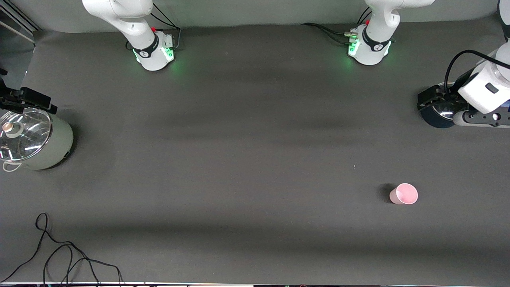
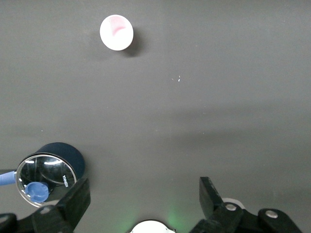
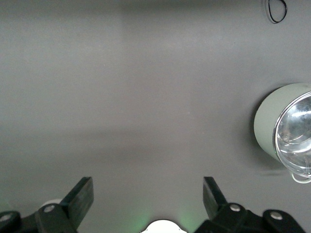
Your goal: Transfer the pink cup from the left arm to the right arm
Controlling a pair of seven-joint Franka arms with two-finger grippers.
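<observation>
The pink cup [image 1: 404, 194] stands upright on the dark table, mouth up, toward the left arm's end and nearer the front camera than the dark blue pot. It also shows in the left wrist view [image 2: 116, 32], well apart from the fingers. My left gripper [image 2: 144, 189] is open and empty, held high over the table beside the dark blue pot; its hand shows at the front view's edge [image 1: 484, 117]. My right gripper [image 3: 147, 189] is open and empty over bare table beside the pale pot; in the front view only a black part of its hand shows.
A dark blue pot with a mirror-like lid [image 1: 438, 116] sits under the left hand, also in the left wrist view [image 2: 48, 172]. A pale lidded pot [image 1: 38, 139] stands at the right arm's end, also in the right wrist view [image 3: 286, 133]. A black cable [image 1: 59, 255] lies near the front edge.
</observation>
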